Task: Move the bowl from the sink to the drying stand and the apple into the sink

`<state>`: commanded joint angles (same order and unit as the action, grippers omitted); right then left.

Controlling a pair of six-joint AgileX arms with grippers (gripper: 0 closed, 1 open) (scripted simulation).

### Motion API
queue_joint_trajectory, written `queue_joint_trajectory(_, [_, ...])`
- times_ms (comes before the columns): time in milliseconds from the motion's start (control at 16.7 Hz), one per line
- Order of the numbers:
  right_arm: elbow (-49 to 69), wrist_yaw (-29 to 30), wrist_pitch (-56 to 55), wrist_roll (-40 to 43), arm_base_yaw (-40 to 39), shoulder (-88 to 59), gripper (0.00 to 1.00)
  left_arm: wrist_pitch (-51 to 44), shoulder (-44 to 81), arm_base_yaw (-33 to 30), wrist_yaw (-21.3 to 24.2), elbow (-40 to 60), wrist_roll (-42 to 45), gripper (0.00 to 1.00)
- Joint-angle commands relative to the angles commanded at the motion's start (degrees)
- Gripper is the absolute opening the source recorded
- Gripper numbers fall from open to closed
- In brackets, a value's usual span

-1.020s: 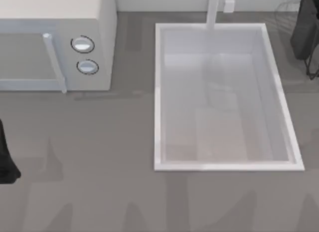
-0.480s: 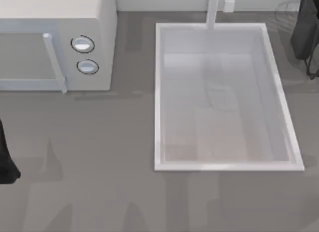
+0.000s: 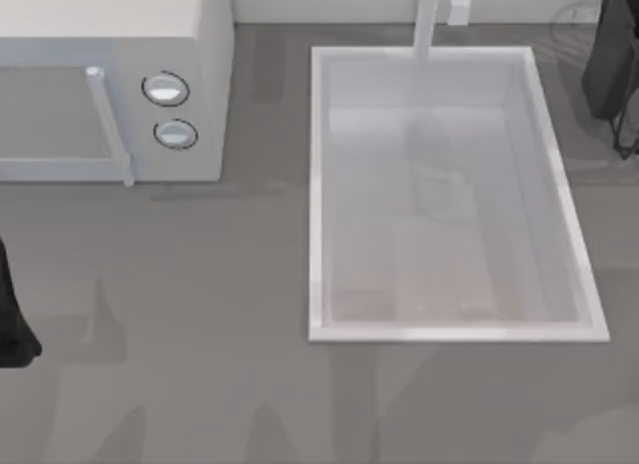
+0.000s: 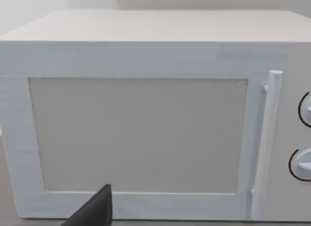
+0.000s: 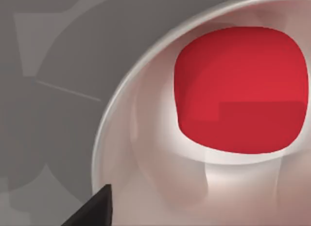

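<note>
While one sink [image 3: 318, 185] lies toward the counter's [image 3: 200, 334] far right corner beside one microwave [image 3: 200, 45] (two knobs), one apple [image 5: 243, 90] sits in a pale round dish [image 5: 126, 138], partly cut off. The left gripper [image 4: 95, 211] faces the microwave and the right gripper [image 5: 95, 209] hovers over the dish; spread or pressed together, I cannot tell.

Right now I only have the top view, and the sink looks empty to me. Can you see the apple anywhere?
Observer: Yes, the right wrist view looks at the apple, which sits in a pale round dish.
Operator: What is that dish standing on?
Observer: Grey tabletop lies just outside its rim.
Operator: And the left wrist camera?
Observer: It faces the front of the microwave, door shut, handle upright.
</note>
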<state>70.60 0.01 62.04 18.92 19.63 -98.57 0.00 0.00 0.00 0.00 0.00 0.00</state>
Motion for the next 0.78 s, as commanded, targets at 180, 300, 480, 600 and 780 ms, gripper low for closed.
queue_joint_trajectory(180, [0.0,0.0,0.0,0.0,0.0,0.0,1.00,0.0,0.0,0.0,0.0,0.0,0.0,1.00])
queue_joint_trajectory(300, [-0.3,0.1,-0.3,0.0,-0.3,0.1,1.00,0.0,0.0,0.0,0.0,0.0,0.0,1.00])
queue_joint_trajectory(480, [-2.4,0.2,-4.3,0.0,-0.3,-1.5,1.00,0.0,0.0,0.0,0.0,0.0,0.0,1.00])
queue_joint_trajectory(600, [-5.2,0.2,-9.3,-0.2,-0.2,-3.6,1.00,0.0,0.0,0.0,0.0,0.0,0.0,1.00])
queue_joint_trajectory(780, [-9.8,0.1,-17.7,-0.3,-0.1,-7.2,1.00,0.0,0.0,0.0,0.0,0.0,0.0,1.00])
